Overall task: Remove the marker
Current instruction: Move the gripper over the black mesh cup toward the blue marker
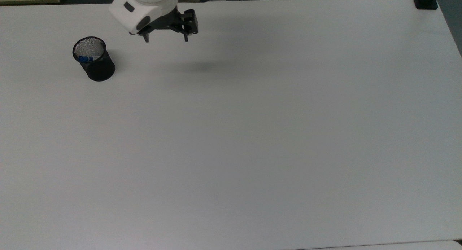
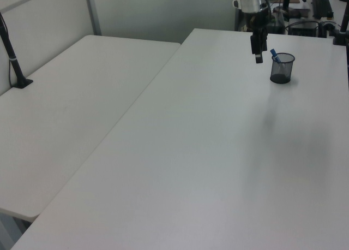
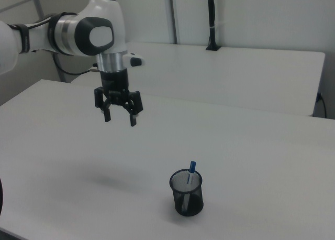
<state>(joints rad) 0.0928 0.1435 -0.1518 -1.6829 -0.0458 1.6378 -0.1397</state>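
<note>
While the white table (image 3: pixel 272 161) stretches wide, the black mesh cup (image 3: pixel 186 193) stands upright near the right view's front edge, and the marker (image 3: pixel 190 173) leans inside it, blue tip poking above the rim. Beyond it, toward the right view's left, the gripper (image 3: pixel 119 118) hangs in the air, well apart from the cup, fingers (image 3: pixel 133 119) spread and pointing down, grasping nothing, the arm (image 3: pixel 78 34) reaching in from the right view's left.

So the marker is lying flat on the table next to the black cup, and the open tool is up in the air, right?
Not quite. The marker stands inside the cup, as the right view shows. The open tool is indeed up in the air.
</note>
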